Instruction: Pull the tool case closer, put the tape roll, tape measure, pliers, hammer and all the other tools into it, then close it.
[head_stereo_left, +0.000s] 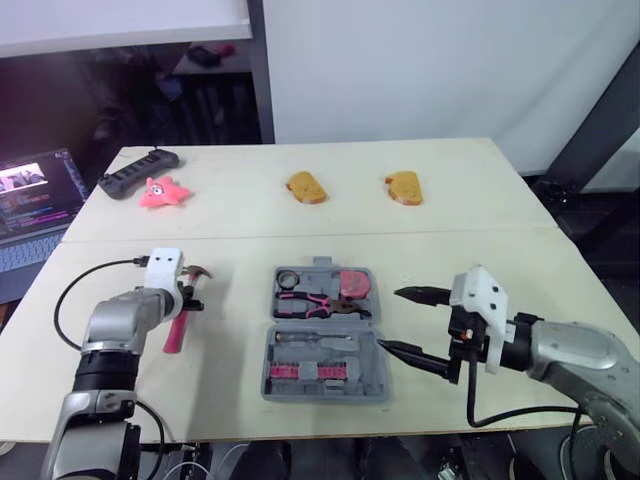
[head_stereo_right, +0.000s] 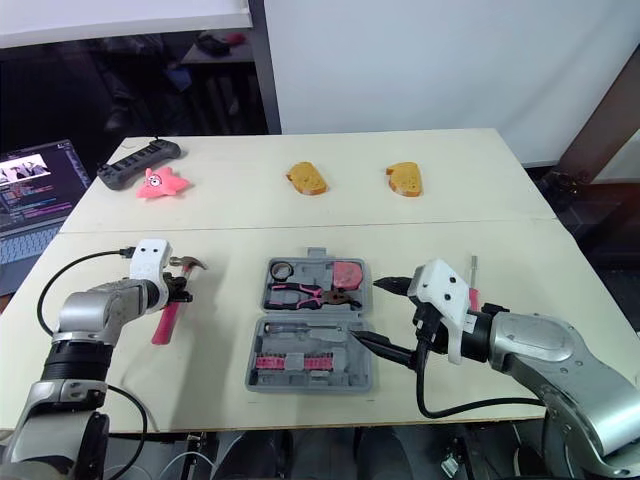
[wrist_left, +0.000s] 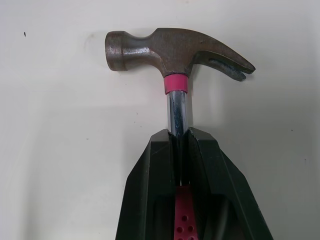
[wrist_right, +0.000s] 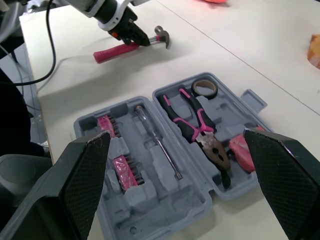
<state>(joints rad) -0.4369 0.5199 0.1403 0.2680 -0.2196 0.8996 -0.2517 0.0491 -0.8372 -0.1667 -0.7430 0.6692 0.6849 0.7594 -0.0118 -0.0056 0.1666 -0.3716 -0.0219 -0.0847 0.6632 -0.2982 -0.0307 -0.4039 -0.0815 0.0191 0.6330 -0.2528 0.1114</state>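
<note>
Hammer (wrist_left: 175, 50) shaft clamped between left jaws, head beyond

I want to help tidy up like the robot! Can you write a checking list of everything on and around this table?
Surface: pale table made of two boards.
Job's things: tool case lies open and holds the tape roll, pliers, tape measure and screwdriver. The hammer is outside, to its left.
Clutter: bread-shaped toys, pink toy and black bar on the far side.
Robot's tools: left tool is shut on the hammer's shaft. Right tool is open beside the case.
Cables: black cables, one from each wrist.
Surroundings: laptop at left.
</note>
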